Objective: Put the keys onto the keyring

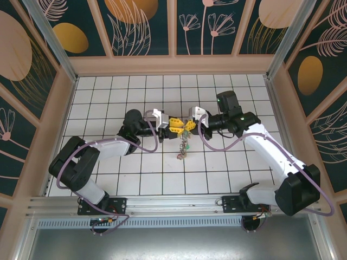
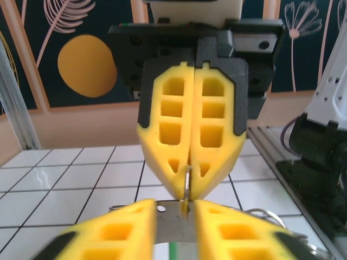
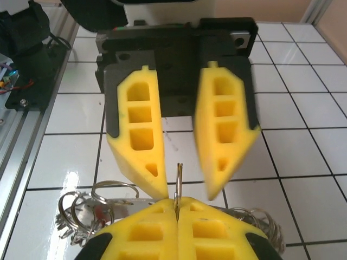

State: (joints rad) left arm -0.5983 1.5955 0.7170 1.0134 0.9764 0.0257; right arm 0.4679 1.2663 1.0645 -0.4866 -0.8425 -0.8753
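Above the middle of the white tiled table [image 1: 135,173] my two grippers meet tip to tip. My right gripper [image 3: 177,208] is shut on a thin upright metal ring [image 3: 178,179], which stands out of its yellow pads. My left gripper [image 3: 187,192] faces it with its fingers apart on either side of that ring; one finger [image 3: 225,135] is blurred. Between the left fingers [image 2: 108,233] a flat silver key plate [image 2: 171,222] with a small hole lies crosswise. The keys [image 1: 185,143] hang below the grippers as a bunch with green and red tags. The large flat keyring is at the grippers' fingertips.
Loose wire rings [image 3: 81,214] cluster left of the plate, more [image 3: 260,222] on its right. The right arm's dark body [image 2: 320,141] stands close on the right. Patterned walls [image 1: 173,27] enclose the table, and a metal rail [image 1: 173,206] runs along the near edge.
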